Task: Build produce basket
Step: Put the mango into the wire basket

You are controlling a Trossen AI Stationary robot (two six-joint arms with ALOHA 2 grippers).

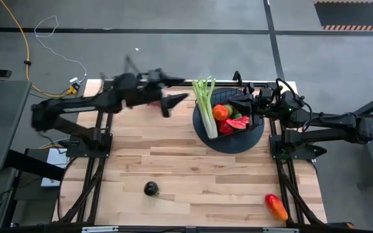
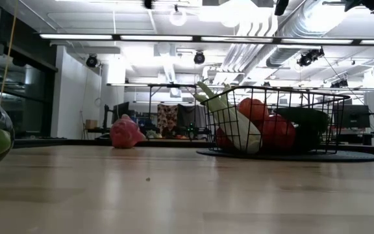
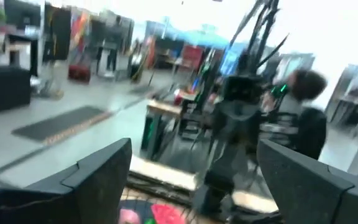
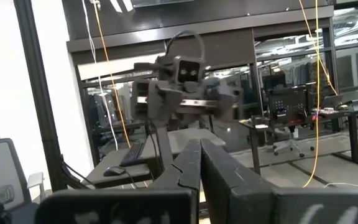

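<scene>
The black wire basket [image 1: 241, 86] [image 2: 291, 91] stands on a dark round mat [image 1: 238, 144] at the table's far right. In it lie a green celery stalk [image 1: 206, 107], leaning on the basket's left rim, and red, orange and green produce [image 1: 228, 118]. A pink dragon fruit [image 2: 126, 132] rests on the table at the far side. A dark round fruit [image 1: 151, 188] and a red-orange mango [image 1: 276, 206] lie near the front edge. My left gripper [image 1: 177, 92] [image 3: 194, 155] hangs open and empty, high up, left of the basket. My right gripper [image 1: 256, 105] [image 4: 199, 146] is shut at the basket's right side.
Bare wooden tabletop [image 1: 193, 168] stretches between the basket and the front edge. Both arms' base frames [image 1: 89, 149] stand along the table's left and right sides. Yellow and white cables [image 1: 44, 58] lie on the floor beyond the far left corner.
</scene>
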